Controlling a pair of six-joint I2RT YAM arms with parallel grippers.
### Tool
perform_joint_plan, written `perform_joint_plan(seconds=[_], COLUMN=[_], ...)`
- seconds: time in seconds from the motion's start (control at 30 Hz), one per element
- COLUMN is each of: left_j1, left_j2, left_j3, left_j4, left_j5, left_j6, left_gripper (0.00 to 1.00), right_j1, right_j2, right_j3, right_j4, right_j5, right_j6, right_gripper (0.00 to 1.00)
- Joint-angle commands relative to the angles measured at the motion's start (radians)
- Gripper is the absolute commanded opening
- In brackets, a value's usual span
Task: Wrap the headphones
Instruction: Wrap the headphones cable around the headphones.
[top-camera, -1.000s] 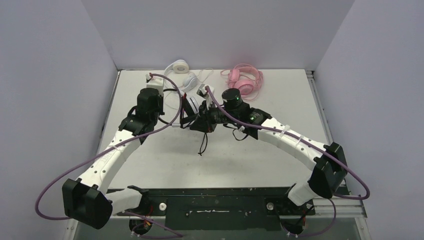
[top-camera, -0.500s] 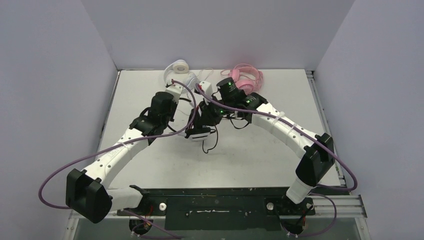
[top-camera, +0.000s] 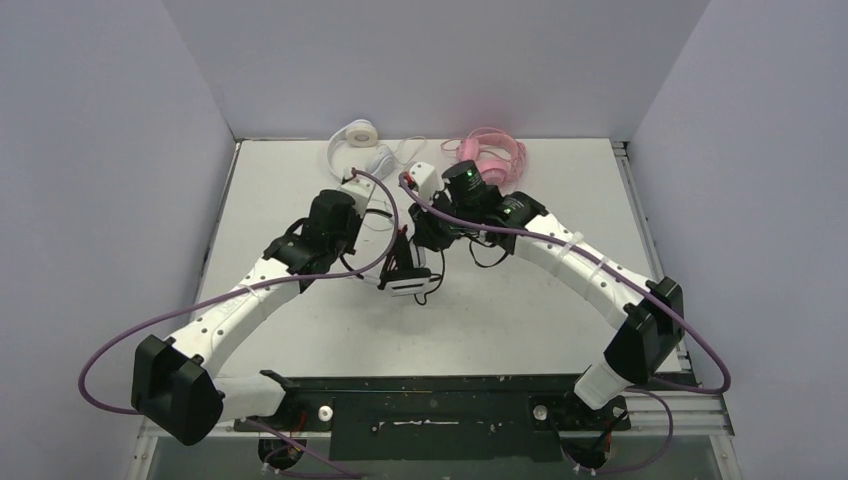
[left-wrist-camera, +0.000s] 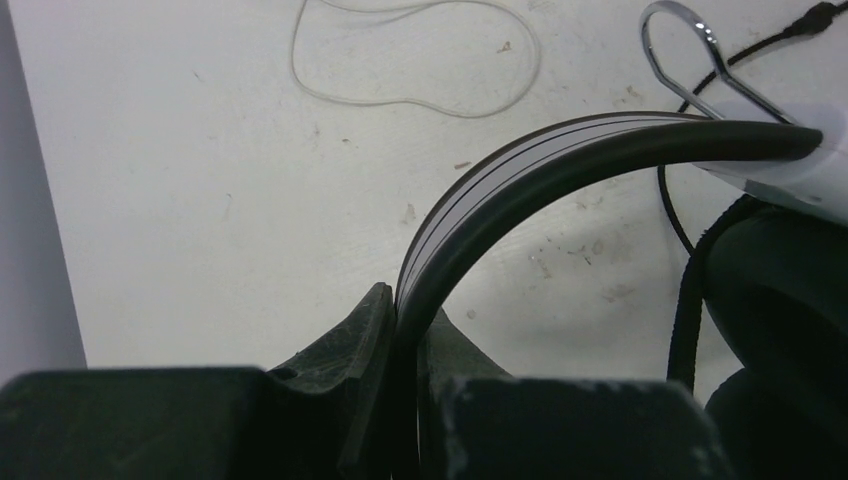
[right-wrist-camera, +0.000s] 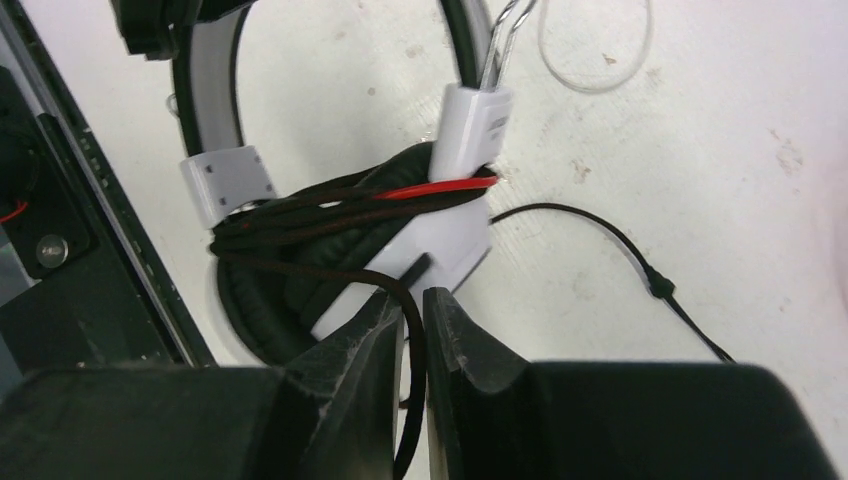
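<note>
The black-and-white headset hangs between my two grippers near the table's middle. My left gripper is shut on its black-and-white headband. My right gripper is shut on the thin black cable, which is looped several times round the ear cups. A loose end of the cable trails on the table. The all-white headset and the pink headset lie at the back of the table.
A thin white cable from the white headset lies in a loop on the table behind the left gripper. Grey walls close the table on the left, back and right. The black base rail runs along the near edge.
Both grippers have carried the black-and-white headset a little nearer and lower. The right wrist has swung round the ear cups, and the dangling cable tail has grown shorter.
</note>
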Motion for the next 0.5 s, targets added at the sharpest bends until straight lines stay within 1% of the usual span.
perform_joint_plan(seconds=[0.0, 0.13, 0.27, 0.3, 0.47], left_j1=[-0.026, -0.028, -0.028, -0.028, -0.028], left_j2=[-0.043, -0.052, -0.064, -0.067, -0.084], left_j3=[0.049, 0.055, 0.074, 0.081, 0.127], left_j4=[-0.07, -0.087, -0.103, -0.11, -0.17], left_j5=[0.106, 0.119, 0.157, 0.168, 0.243], left_j6=[-0.038, -0.047, -0.047, -0.072, -0.093], left_gripper=[0.0, 0.0, 0.0, 0.0, 0.0], right_j1=[-0.02, -0.02, -0.02, -0.02, -0.036], right_j2=[-0.114, -0.141, -0.142, -0.138, -0.116], right_j3=[-0.04, -0.076, -0.099, -0.106, -0.153], right_j4=[0.134, 0.142, 0.152, 0.16, 0.232], right_j5=[0.161, 0.154, 0.189, 0.201, 0.263], right_j6=[0.006, 0.013, 0.008, 0.005, -0.004], right_gripper=[0.15, 0.17, 0.17, 0.18, 0.2])
